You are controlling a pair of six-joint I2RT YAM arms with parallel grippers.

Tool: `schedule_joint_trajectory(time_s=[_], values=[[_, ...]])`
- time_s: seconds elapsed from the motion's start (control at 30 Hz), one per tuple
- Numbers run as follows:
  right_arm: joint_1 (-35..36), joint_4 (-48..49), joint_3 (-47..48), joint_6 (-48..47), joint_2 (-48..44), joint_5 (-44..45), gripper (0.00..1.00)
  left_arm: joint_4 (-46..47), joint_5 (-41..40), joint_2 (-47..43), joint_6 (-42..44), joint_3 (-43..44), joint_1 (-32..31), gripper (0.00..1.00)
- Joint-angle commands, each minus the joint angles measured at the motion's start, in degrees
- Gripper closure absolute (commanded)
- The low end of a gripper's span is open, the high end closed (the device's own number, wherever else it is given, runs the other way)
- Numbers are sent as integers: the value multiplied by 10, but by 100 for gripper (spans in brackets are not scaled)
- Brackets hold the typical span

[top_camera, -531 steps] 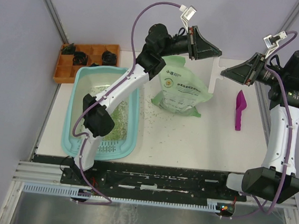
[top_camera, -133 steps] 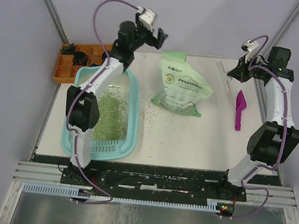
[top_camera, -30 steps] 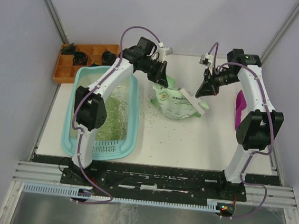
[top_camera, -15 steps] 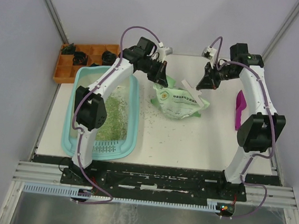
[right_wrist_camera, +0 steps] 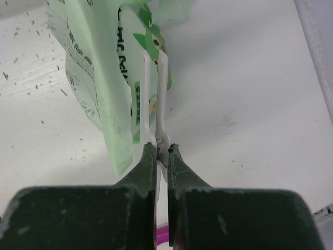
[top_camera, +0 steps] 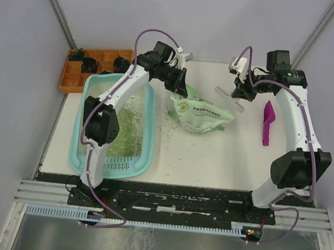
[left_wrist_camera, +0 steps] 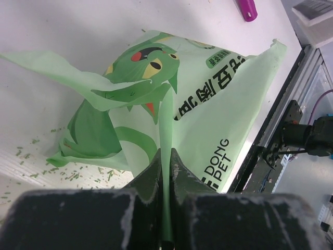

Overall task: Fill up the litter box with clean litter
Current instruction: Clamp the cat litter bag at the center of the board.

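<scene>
While my left end effector (left_wrist_camera: 165,154) pinches the bag (left_wrist_camera: 208,122), my right end effector (right_wrist_camera: 162,149) the clip (right_wrist_camera: 162,88), the litter box (top_camera: 106,83) lies leftward.

Comes to two robot arms, the left arm (top_camera: 123,91) and the right arm (top_camera: 300,123), and two grippers, the left gripper (left_wrist_camera: 165,156) and the right gripper (right_wrist_camera: 162,151). Amounts to one each of the larger things: one teal litter box (top_camera: 118,166), one green printed bag (top_camera: 200,113), one magenta scoop (top_camera: 268,120), one orange tray (top_camera: 69,79), one white clip (right_wrist_camera: 161,99) and one table (top_camera: 211,159). Shows litter (top_camera: 125,133) as tiny green grains far too many to count, lying in two lots, one inside the box and one scattered on the table around the bag, plus about three black pieces (top_camera: 121,64) in the tray, too small to count surely.
</scene>
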Motion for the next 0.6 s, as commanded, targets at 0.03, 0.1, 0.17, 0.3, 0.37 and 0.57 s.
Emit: schedule_joint_trajectory(time_s=[0.03,0.1,0.17,0.3,0.37,0.57], values=[[14,28,-55,-75,-36,49,98,6,-8,-9,-18,29,-3,97],[23,1,-62,-104,-40,45,98,8,-14,-7,-26,30,-4,97],[34,-18,-73,-131,-44,46,98,8,-17,-5,-33,31,-4,97],[47,-19,-97,-136,-52,55,98,9,-21,-4,-43,33,-4,94],[50,-15,-105,-134,-54,56,98,13,-22,-5,-48,33,-4,93],[54,-10,-113,-128,-53,60,98,25,-39,-13,-61,33,-4,82]])
